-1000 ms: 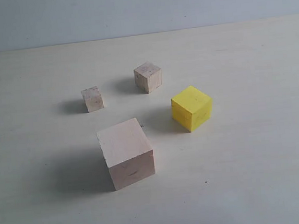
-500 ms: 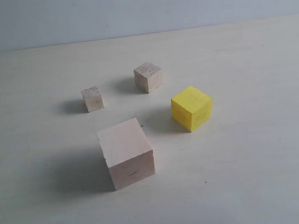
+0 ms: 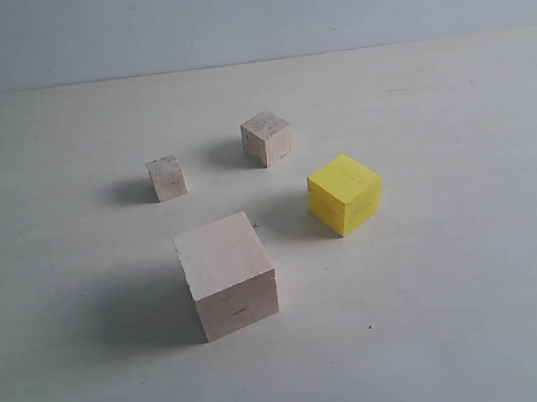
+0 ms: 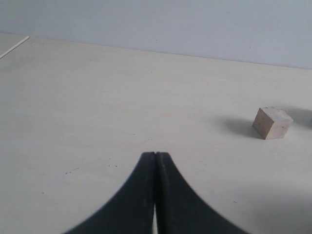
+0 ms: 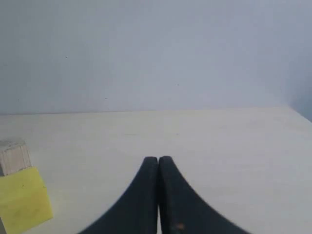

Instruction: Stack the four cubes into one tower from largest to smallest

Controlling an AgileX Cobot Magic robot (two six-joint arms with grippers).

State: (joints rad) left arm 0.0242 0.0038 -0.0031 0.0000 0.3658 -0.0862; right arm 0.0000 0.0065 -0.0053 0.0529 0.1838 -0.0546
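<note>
- The large pale cube (image 3: 226, 275) stood nearest on the table (image 3: 465, 297), left of centre, its top bare.
- The yellow cube (image 3: 344, 193) sat to its right and farther back, apart from it.
- Two small speckled cubes lay farther still, the left small cube (image 3: 166, 177) and the far small cube (image 3: 266, 138); none of the four touched.
- The left gripper (image 4: 155, 157), seen only in its wrist view, had its jaws pressed together on nothing. One small wood block (image 4: 272, 123) lay ahead; which of the two it was, I could not tell.
- The right gripper (image 5: 158, 161) was likewise closed and empty. In its view the yellow cube was cut off at the frame edge, with a pale block (image 5: 13, 157) partly hidden behind it.
</note>
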